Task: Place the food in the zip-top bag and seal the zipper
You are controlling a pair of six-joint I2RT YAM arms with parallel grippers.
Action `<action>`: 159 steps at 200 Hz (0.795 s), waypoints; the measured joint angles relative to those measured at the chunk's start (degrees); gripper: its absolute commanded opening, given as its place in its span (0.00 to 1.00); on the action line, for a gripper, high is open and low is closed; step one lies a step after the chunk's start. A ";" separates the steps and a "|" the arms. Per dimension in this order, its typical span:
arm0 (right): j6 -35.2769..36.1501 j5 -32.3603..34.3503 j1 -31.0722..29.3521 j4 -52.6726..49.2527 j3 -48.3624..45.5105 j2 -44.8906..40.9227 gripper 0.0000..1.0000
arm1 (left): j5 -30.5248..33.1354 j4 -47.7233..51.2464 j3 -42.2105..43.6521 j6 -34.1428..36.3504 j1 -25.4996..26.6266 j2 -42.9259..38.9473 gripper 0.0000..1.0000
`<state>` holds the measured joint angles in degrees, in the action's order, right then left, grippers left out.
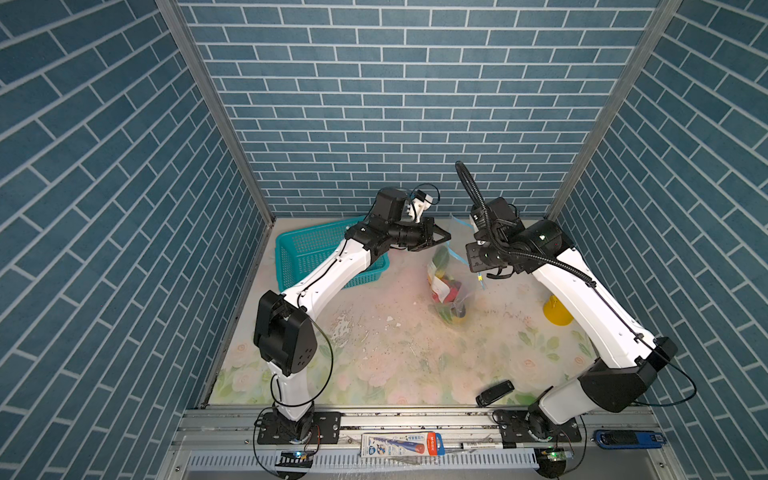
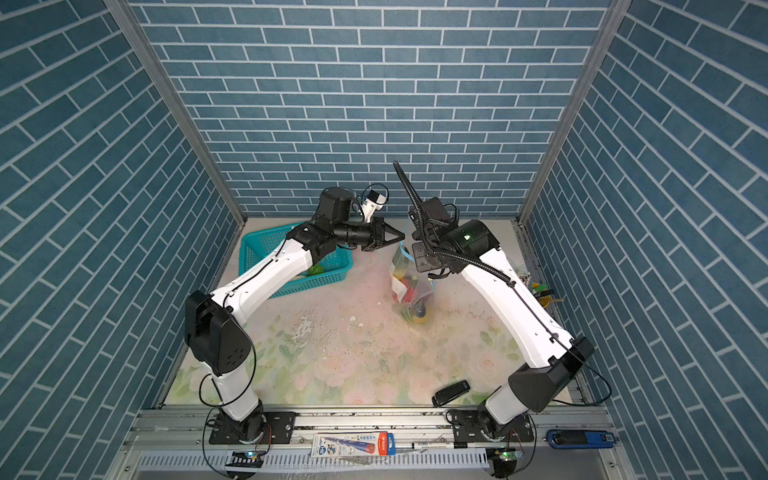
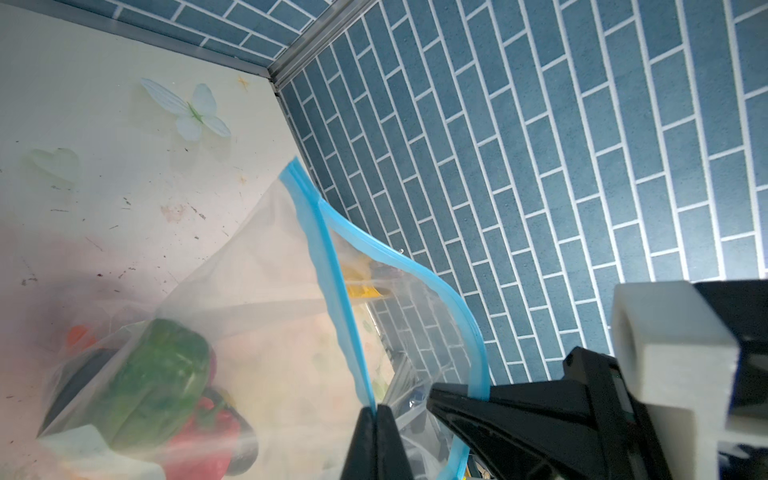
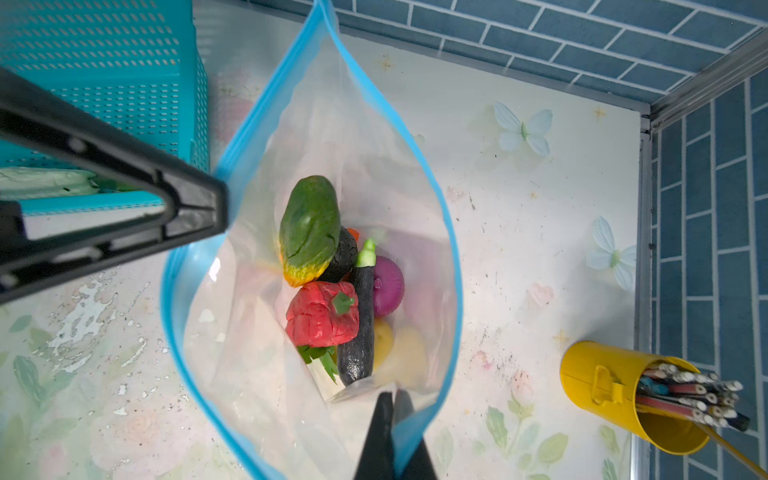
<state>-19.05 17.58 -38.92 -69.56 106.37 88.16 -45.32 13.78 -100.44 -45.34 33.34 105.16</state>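
Two claws: you're clamping left claw [image 3: 376,409] and right claw [image 4: 392,401] tight on the zipper [image 4: 451,232], opposite rims.
Zip-top bag [image 4: 249,311]: gaping between them over the bench [image 1: 395,357], food [image 4: 322,313] lying inside.
Bench: floral print flaking.
Walls [image 1: 374,104]: blue brick enclosing.

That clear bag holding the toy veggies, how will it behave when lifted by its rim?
Probably floppy: the zip-top bag sags between the left pincer and right pincer, its blue zipper bowing in curves. Likely bottom-heavy: the food sits piled at the bottom, so it may swing. The thin film looks slippery; a pinch might slide.
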 measured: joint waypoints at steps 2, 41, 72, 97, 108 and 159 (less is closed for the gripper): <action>0.00 0.13 0.00 -0.13 0.00 0.00 0.14 | 0.00 0.00 -0.04 -0.04 0.02 0.02 0.02; 1.36 1.77 1.46 -1.88 2.16 0.02 0.39 | -0.35 -0.09 -0.37 -0.55 0.07 0.07 0.02; 2.16 1.55 4.22 -2.05 6.93 0.76 0.51 | -0.44 -0.09 -0.46 -0.57 0.07 0.07 0.02; 2.56 0.96 5.62 -2.19 9.88 2.95 0.49 | -0.46 -0.09 -0.59 -0.61 0.02 0.07 0.02; 2.67 0.61 6.01 -2.40 10.67 4.37 0.44 | -0.63 -0.07 -0.74 -0.74 0.00 0.11 0.02; 3.61 -1.09 6.73 -4.28 15.72 11.32 0.11 | -1.07 -0.02 -1.53 -0.94 0.02 0.39 0.02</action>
<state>-15.44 16.49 -32.18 -73.84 122.08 99.48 -46.39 13.76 -101.97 -46.28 33.36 105.56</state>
